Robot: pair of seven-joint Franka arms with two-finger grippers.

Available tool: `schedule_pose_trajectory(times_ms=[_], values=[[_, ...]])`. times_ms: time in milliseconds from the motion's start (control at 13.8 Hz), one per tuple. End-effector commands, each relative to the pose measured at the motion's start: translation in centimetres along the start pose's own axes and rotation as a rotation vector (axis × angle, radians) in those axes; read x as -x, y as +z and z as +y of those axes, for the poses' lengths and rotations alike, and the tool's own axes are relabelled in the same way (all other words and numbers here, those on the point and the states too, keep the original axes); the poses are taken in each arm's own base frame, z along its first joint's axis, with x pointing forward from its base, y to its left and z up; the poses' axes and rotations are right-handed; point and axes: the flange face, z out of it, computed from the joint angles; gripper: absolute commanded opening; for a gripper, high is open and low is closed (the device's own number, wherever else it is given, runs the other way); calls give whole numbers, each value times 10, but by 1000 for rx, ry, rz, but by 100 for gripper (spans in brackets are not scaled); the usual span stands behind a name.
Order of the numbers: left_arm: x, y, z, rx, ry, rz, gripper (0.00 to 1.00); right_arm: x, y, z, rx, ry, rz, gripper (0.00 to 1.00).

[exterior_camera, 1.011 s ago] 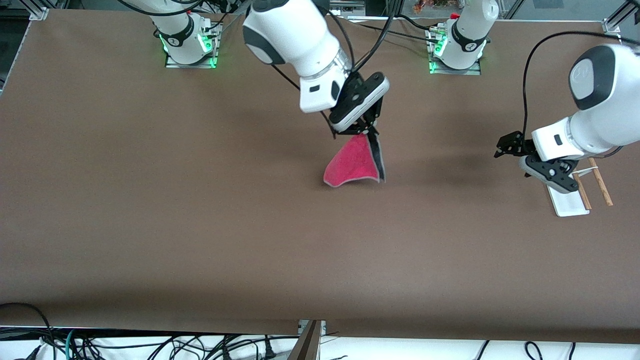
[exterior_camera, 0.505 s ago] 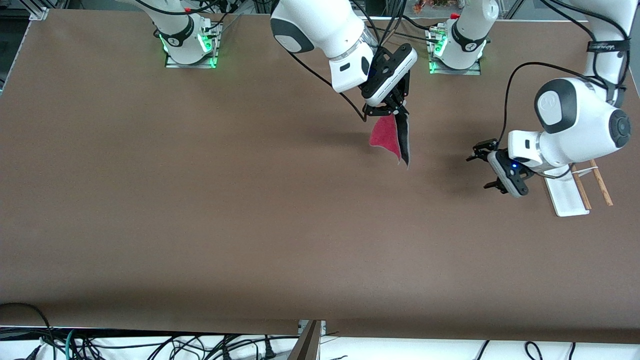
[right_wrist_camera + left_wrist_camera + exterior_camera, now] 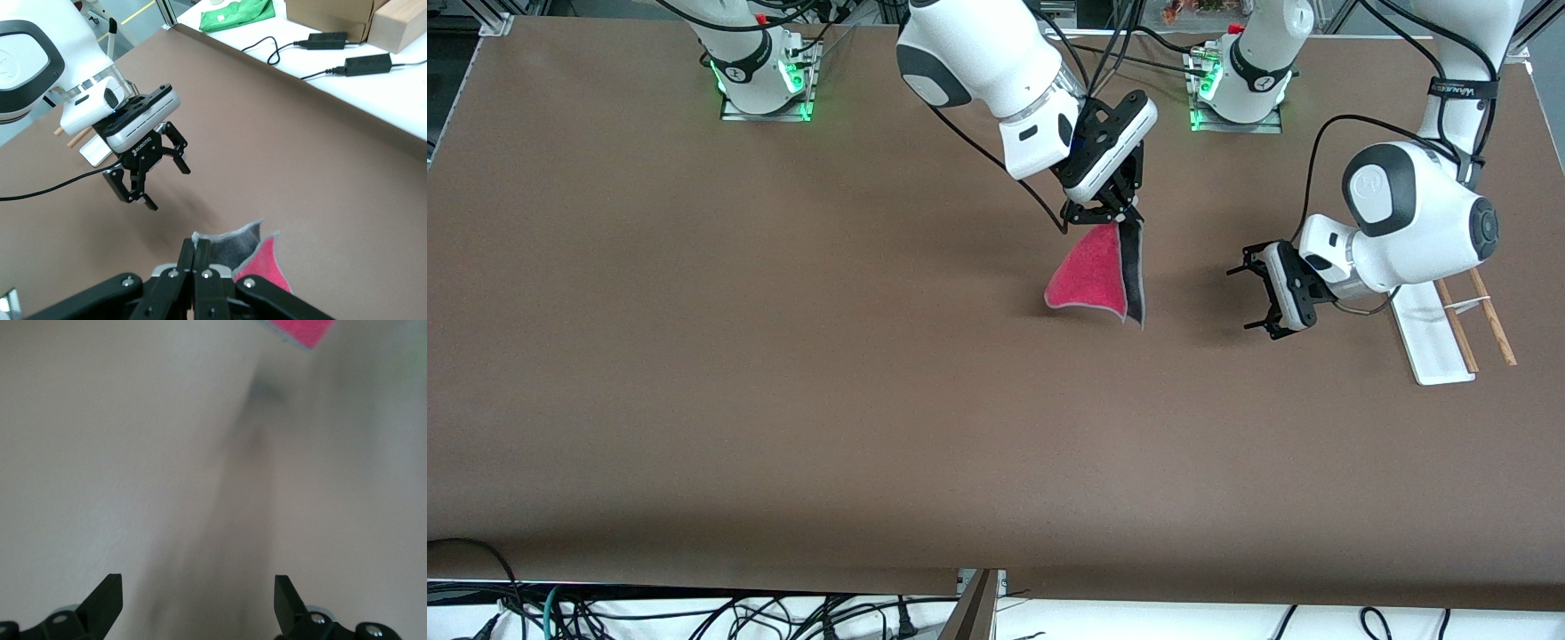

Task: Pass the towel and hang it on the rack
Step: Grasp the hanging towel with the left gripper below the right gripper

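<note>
The right gripper (image 3: 1104, 213) is up over the middle of the table (image 3: 783, 373), its fingers pinched together on one corner of the towel (image 3: 1094, 280). The towel hangs from that corner, folded on itself, with the pink-red face toward the right arm's end and the dark grey face showing as a narrow strip toward the left arm's end; its lower edge is well clear above the table. In the right wrist view the closed fingertips (image 3: 200, 257) hold the grey-edged corner, with the pink side beside them. The left gripper (image 3: 1249, 300) is over the table between the towel and the rack (image 3: 1436, 342), turned toward the towel, its fingers spread wide with nothing between them; it is apart from the cloth. The left wrist view shows both fingertips (image 3: 107, 593) held wide apart and a corner of the pink cloth farther off. The rack stands near the left arm's end of the table, its two wooden rods (image 3: 1476, 324) bare.
</note>
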Motion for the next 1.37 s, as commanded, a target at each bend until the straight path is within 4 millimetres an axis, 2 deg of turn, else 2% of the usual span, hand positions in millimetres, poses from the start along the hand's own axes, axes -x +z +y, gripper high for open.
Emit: schedule_pose_trajectory(times_ms=[0, 217, 578, 722, 794, 1011, 1300], values=[[-32, 5, 15, 0, 53, 54, 100, -7, -4, 2, -3, -25, 30, 0], [-64, 15, 25, -46, 101, 65, 100, -8, -5, 3, -4, -21, 31, 0], [-99, 28, 41, -42, 138, 60, 100, -8, -6, 2, -7, -10, 34, 0], [-118, 29, 40, -99, 184, 58, 100, -8, -6, 2, -7, -11, 34, 0], [-122, 33, 39, -101, 197, 57, 100, -8, -6, 2, -8, -10, 34, 0], [-141, 26, 31, -122, 219, 76, 100, -8, -6, 2, -8, -10, 34, 0], [-146, 29, 32, -121, 224, 80, 100, -8, -6, 2, -7, -10, 35, 0]])
